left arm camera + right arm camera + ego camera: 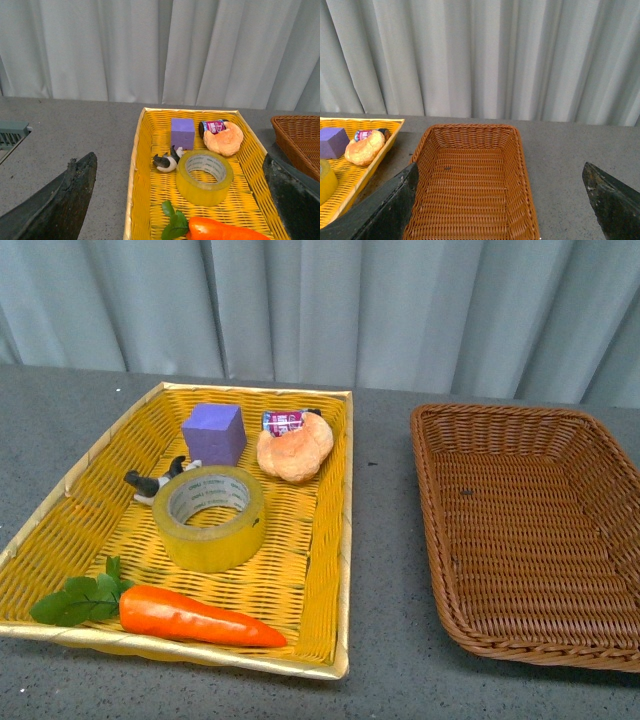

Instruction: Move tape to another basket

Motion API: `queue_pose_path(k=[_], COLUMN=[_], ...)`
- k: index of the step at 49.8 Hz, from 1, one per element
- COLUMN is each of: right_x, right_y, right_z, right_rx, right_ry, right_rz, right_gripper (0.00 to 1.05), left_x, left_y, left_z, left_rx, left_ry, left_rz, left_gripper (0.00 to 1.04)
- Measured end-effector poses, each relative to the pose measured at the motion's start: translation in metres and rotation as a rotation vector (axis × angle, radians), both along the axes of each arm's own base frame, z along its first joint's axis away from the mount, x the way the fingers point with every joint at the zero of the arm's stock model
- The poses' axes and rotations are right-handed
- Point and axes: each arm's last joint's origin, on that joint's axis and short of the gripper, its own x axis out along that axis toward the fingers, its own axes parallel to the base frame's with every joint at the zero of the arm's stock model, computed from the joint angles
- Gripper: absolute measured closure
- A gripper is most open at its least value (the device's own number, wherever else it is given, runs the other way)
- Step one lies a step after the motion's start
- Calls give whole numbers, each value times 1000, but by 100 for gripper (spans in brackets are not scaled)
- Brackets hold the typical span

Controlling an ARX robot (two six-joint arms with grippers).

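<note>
- Yellow translucent tape (209,517) lies flat near the middle of the yellow basket (342,540), its hole facing up, so its axis stands upright (no long side to line up with).
- Around it in the yellow basket: a purple block (214,433) just behind, a bread roll (295,450) behind and to the right, and a carrot (195,617) in front, apart from the roll.
- Right of the yellow basket, across a strip of bare counter (385,540), sits the brown basket (530,530), with nothing in it.
- Left fingers (65,200) are spread wide and hold nothing; in the left wrist view the tape (204,176) lies ahead of them and lower, framed between the two.
- Right fingers (390,205) are also spread wide and empty, looking over the brown basket (470,185), with only an edge of the tape (326,180) in sight.
- My judgement: the left arm is the nearer one, and a straight reach forward and down should bring it over the tape.
</note>
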Motion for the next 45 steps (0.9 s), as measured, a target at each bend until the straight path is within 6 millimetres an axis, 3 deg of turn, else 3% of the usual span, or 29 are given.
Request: queue_pose_path(k=[45], right_x=[0], right_y=[0], right_z=[0], right_rx=[0], right_ry=[0], right_rz=[0], right_gripper=[9], left_x=[0], left_y=[0], left_z=[0], left_rx=[0], left_ry=[0], left_rz=[0], left_gripper=[7])
